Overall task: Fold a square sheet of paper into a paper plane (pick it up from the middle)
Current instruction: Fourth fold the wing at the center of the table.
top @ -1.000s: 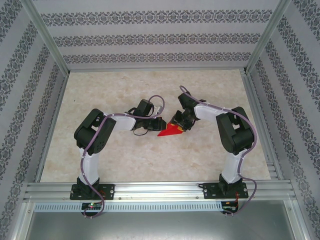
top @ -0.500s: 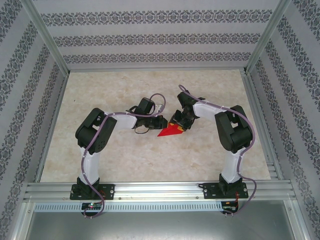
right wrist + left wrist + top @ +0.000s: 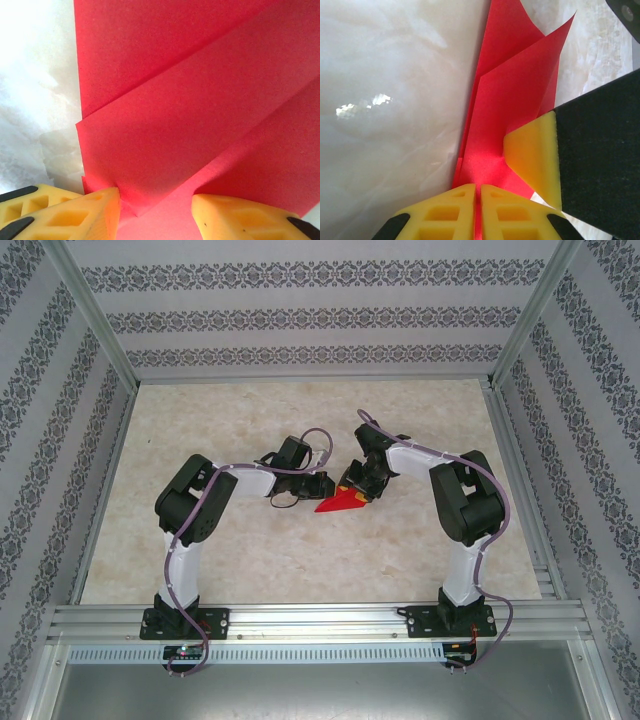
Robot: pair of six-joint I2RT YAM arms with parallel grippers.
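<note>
1. A pale marbled table (image 3: 250, 560) sits inside patterned walls (image 3: 300, 320) and an aluminium frame (image 3: 300, 618).
2. The red paper plane (image 3: 340, 504) lies at the table's centre, pointed end toward 8 o'clock. From above, its 1 o'clock end is hidden under the right tool (image 3: 356, 488).
3. The left tool (image 3: 479, 195), at the plane's 10 o'clock, is pressed together, pressing down on the paper.
4. The right tool stands spread, fingertips touching the paper, a folded layer between them.
</note>
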